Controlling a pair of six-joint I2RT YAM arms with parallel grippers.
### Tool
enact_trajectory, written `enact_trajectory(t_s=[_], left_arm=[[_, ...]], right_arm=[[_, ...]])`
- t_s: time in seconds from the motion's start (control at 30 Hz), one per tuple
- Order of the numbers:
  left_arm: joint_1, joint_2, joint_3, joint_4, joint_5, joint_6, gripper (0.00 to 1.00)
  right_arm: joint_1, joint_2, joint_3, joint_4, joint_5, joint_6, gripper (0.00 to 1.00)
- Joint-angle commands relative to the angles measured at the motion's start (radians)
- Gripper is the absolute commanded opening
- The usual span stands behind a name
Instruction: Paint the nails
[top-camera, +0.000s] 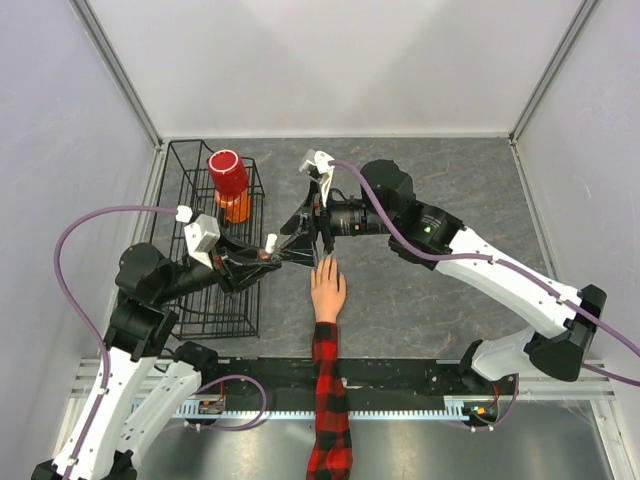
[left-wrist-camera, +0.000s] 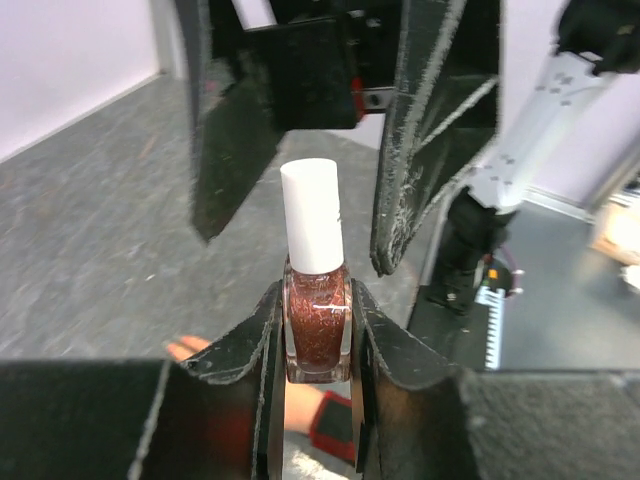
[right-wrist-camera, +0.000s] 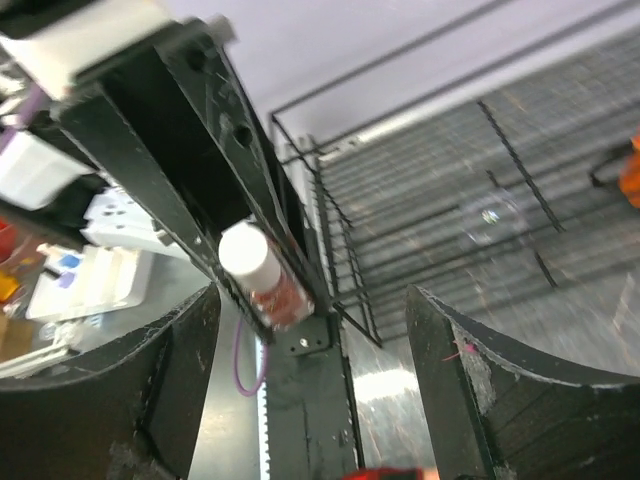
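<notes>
Closest to the left wrist camera, the left gripper is clamped on the glass of a bottle of glittery red-brown polish. The bottle stands upright with its white cap on. Beyond it the right gripper is spread wide, one finger on each side of the cap, neither seeming to touch it. Below the bottle a bit of the peach hand shows, but no nails can be picked out here.

From the right wrist, that gripper's own fingers sit well apart at the lower corners. The capped bottle lies between them and a little further out, cap end nearer the camera. A wire basket lies behind.

From above, the hand's long axis runs away from the arm bases, with the plaid sleeve at the near end. The nails are at the far tips, too small to tell apart. Both grippers meet just beyond and left of those fingertips. The basket, with a red cup in it, is well left of the hand.

My reading is that the cap has to come off first. The bottle's axis points at the right gripper, so that arm is placed to close on the cap. The nails lie just to the near side and right of it.
</notes>
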Motion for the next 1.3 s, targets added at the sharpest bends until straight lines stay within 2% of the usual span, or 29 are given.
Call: enact_trajectory(t_s=[0.0,0.17,0.47,0.6,0.8,0.83,0.93,0.97,1.07,1.1,1.17,1.2,1.23,1.27], left_arm=[[0.0,-0.017,0.012,-0.031,-0.137,0.089,0.02],[-0.002,-0.02,-0.003,-0.031,-0.136,0.088,0.02],[-0.002,-0.04,-0.009,-0.032,-0.126,0.082,0.02],[0.0,-0.049,-0.008,-0.032,-0.126,0.074,0.02],[0.0,-0.042,-0.009,-0.015,-0.108,0.059,0.02],[0.0,-0.04,-0.009,-0.008,-0.102,0.054,0.02],[-0.002,-0.039,-0.012,0.023,-0.041,0.028,0.02],[0.0,-0.037,-0.014,0.037,-0.018,0.001,0.02],[-0.002,-0.04,-0.029,0.139,0.129,-0.087,0.02],[-0.002,-0.042,-0.047,0.246,0.238,-0.125,0.02],[-0.002,-0.04,-0.077,0.41,0.355,-0.295,0.02],[-0.002,-0.037,-0.099,0.557,0.431,-0.355,0.02],[-0.002,-0.033,-0.104,0.598,0.455,-0.433,0.02],[-0.002,-0.03,-0.101,0.609,0.47,-0.441,0.02]], right_arm=[[0.041,-0.043,0.066,-0.116,0.209,-0.024,0.82],[0.103,-0.018,0.131,-0.136,0.28,-0.028,0.81],[0.121,0.045,0.205,-0.152,0.343,-0.018,0.63],[0.123,0.059,0.214,-0.155,0.344,-0.019,0.59],[0.124,0.069,0.218,-0.153,0.32,-0.024,0.44],[0.124,0.072,0.22,-0.153,0.309,-0.028,0.35],[0.124,0.075,0.212,-0.153,0.225,-0.074,0.0],[0.123,0.071,0.203,-0.153,0.191,-0.093,0.0],[0.114,0.051,0.15,-0.138,-0.066,-0.215,0.0],[0.106,0.046,0.134,-0.127,-0.269,-0.241,0.0],[0.085,0.034,0.084,-0.095,-0.532,-0.317,0.0],[0.078,0.03,0.068,-0.075,-0.664,-0.315,0.0],[0.066,0.026,0.047,-0.026,-0.688,-0.294,0.0],[0.062,0.028,0.045,-0.017,-0.691,-0.285,0.0]])
